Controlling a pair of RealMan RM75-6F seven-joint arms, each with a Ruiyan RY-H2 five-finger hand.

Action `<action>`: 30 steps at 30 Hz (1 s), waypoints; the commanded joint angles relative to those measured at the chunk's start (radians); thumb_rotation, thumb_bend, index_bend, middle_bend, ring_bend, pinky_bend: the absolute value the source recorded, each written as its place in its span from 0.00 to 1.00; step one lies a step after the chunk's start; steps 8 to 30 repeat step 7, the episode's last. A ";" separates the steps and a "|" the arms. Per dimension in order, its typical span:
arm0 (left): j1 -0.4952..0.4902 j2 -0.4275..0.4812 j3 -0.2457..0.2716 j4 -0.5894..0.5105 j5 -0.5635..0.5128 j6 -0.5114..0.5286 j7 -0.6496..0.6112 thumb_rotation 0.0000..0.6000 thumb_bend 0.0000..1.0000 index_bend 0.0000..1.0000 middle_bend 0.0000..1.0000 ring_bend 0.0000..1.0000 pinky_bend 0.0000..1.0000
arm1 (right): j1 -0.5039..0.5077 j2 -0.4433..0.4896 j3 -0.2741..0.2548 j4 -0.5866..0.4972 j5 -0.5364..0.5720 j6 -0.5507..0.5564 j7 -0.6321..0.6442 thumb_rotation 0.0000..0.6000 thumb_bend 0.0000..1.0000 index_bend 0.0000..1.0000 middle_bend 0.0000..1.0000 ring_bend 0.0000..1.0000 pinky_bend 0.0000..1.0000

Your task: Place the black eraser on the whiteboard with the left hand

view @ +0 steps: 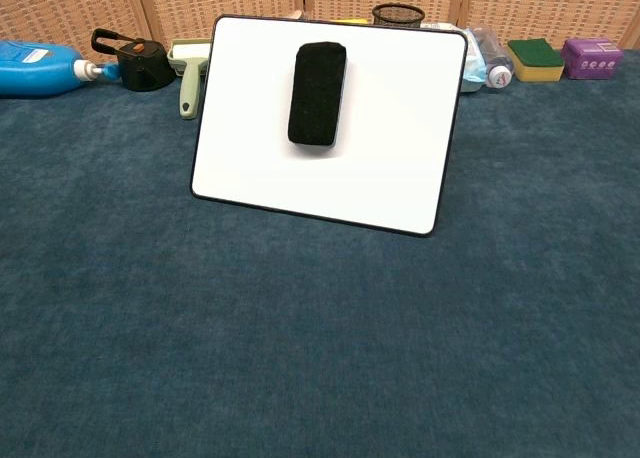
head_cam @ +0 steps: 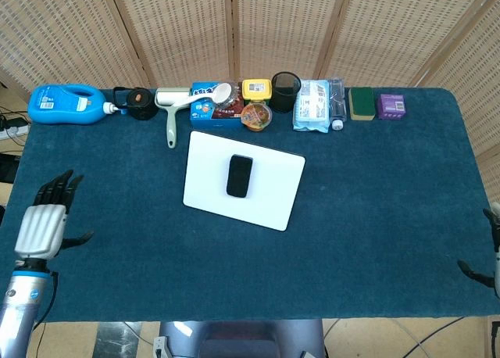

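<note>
Black eraser (head_cam: 239, 176) on whiteboard (head_cam: 273, 200); left hand (head_cam: 43, 227) fingers apart, right hand (head_cam: 494, 263) unclear.

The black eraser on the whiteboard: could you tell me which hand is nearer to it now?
Left. The left hand sits open at the table's near left edge; the right hand is barely visible at the far right edge, farther from the black eraser.
</note>
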State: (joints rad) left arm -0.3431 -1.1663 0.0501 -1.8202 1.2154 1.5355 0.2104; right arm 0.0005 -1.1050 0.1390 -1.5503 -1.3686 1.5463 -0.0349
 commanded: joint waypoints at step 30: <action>0.144 -0.007 0.027 -0.027 0.019 0.095 -0.038 1.00 0.01 0.00 0.00 0.00 0.07 | -0.015 0.006 0.005 0.000 -0.004 0.029 0.002 1.00 0.01 0.11 0.10 0.11 0.10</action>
